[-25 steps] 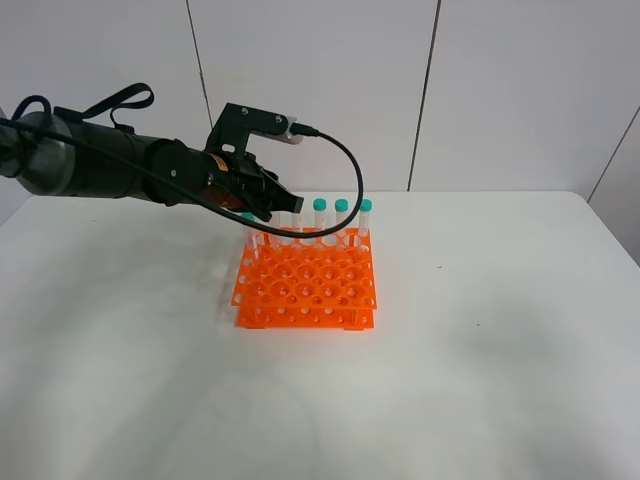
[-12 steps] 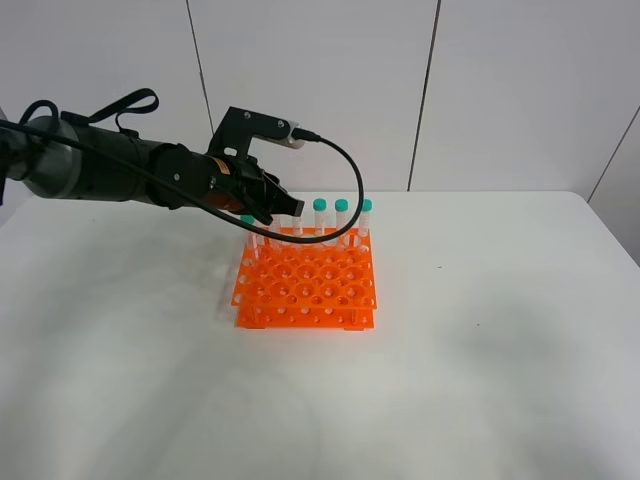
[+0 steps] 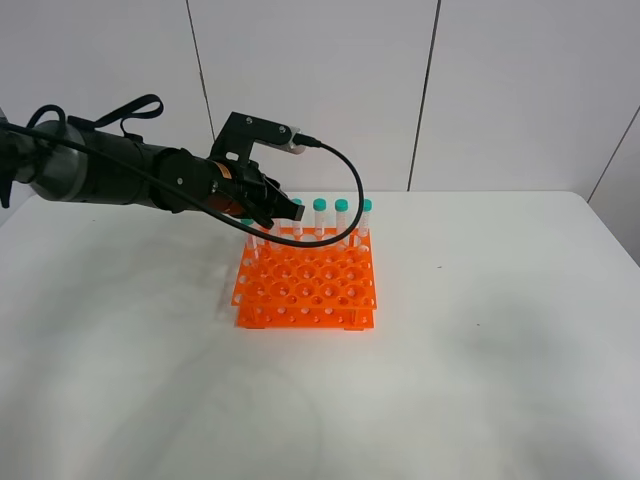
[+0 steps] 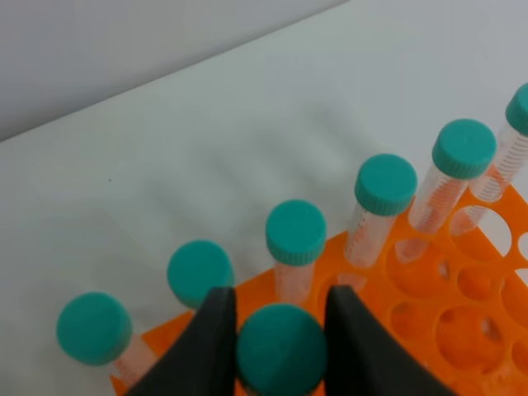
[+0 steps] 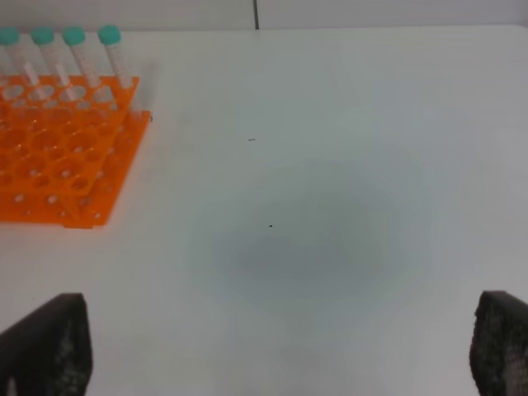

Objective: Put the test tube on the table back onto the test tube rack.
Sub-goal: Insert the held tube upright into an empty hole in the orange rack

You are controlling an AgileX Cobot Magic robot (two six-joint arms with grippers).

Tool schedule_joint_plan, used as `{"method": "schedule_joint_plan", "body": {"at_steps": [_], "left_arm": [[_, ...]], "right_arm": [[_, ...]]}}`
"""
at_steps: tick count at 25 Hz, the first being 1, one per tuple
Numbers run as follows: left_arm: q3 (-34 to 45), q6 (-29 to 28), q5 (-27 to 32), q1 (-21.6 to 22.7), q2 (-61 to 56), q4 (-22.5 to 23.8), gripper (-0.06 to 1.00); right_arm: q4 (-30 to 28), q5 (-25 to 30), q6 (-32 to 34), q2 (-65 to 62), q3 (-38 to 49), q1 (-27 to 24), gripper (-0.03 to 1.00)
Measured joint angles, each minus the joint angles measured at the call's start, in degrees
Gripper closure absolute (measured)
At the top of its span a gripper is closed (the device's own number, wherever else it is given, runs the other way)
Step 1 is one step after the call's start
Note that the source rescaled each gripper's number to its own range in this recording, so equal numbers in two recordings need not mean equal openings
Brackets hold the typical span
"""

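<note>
My left gripper [image 4: 280, 330] is shut on the teal cap of a test tube [image 4: 281, 351], holding it upright over the back edge of the orange test tube rack [image 4: 445, 297]. The tube's lower part is hidden, so I cannot tell if its tip is in a hole. In the exterior high view the left gripper [image 3: 288, 211] hovers at the back left of the rack [image 3: 305, 285] on the white table [image 3: 480, 340]. My right gripper [image 5: 272, 342] is open over bare table, well away from the rack [image 5: 58, 157].
Several other teal-capped tubes [image 4: 295, 235] stand in the rack's back row, close around the held tube. A black cable [image 3: 345, 170] loops from the left wrist over the rack. White wall panels rise behind the table.
The left arm has shifted slightly, its wrist a little lower, with the gripper staying over the rack's back row. The right gripper has not moved.
</note>
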Motion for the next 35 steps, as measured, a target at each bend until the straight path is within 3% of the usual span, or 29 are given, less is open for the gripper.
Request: {"method": "schedule_joint_plan", "body": {"at_steps": [30, 35], "left_arm": [[0.11, 0.01, -1.65, 0.13, 2.71, -0.18, 0.94], [0.11, -2.21, -1.7, 0.2, 4.02, -0.18, 0.94]], "right_arm": [[0.05, 0.0, 0.0, 0.0, 0.0, 0.0, -0.03], [0.11, 0.0, 0.0, 0.0, 0.0, 0.0, -0.03]]}}
